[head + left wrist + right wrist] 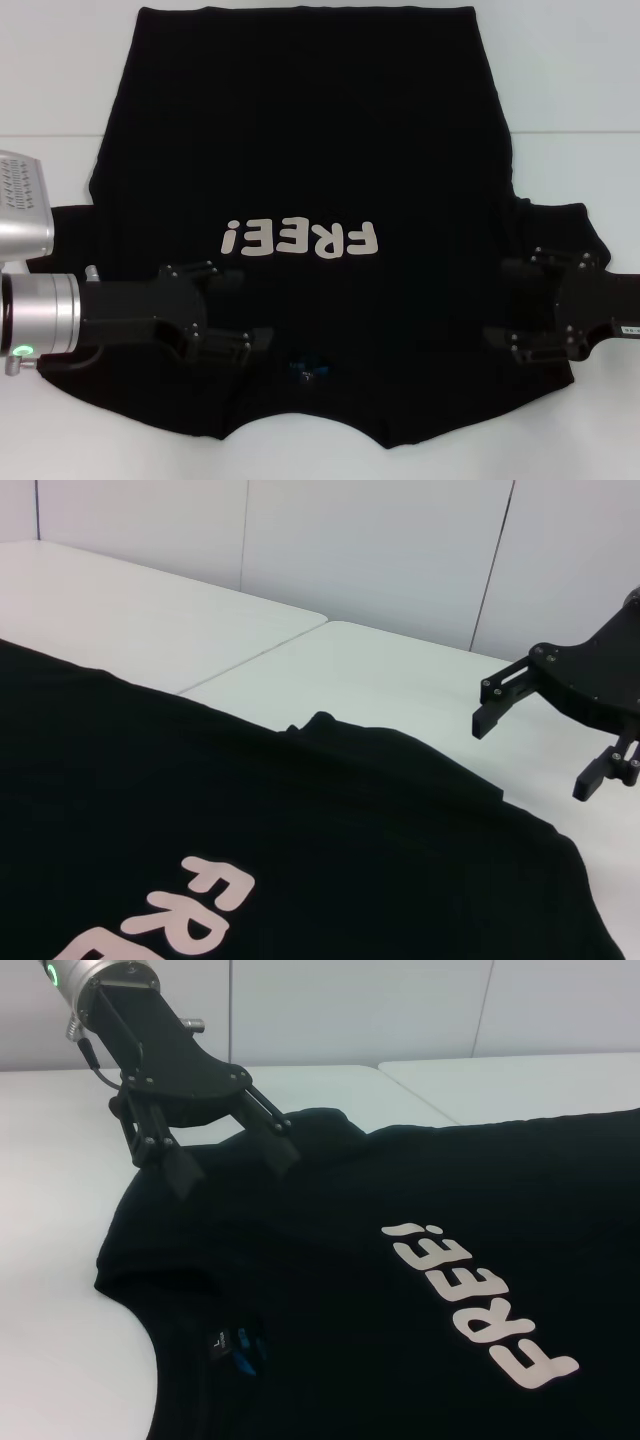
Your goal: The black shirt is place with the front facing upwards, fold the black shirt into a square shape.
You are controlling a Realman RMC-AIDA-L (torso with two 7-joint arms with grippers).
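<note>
The black shirt point(310, 150) lies spread flat on the white worktop point(580, 80), front up, its collar end nearest the robot and its hem at the far side. Cream-white block letters point(300, 238) across the chest read "FREE!"; from the head view they appear upside down. Inside the neck opening sits a small neck label point(243, 1348) with a blue mark and what may be a single white letter, too small to read with certainty.

The left hand point(240, 312) is low over the shirt's shoulder on the robot's left side, near the collar, its two fingers spread apart and grasping nothing. In the right wrist view its fingertips point(185, 1175) are just above the cloth beside the sleeve; whether they touch it cannot be told.

The right hand point(505, 305) is above the opposite shoulder, over the sleeve on the robot's right, its fingers likewise spread wide and empty. In the left wrist view it is above the worktop at the shirt's edge.

A seam point(255, 652) between two worktop panels runs under the shirt.
</note>
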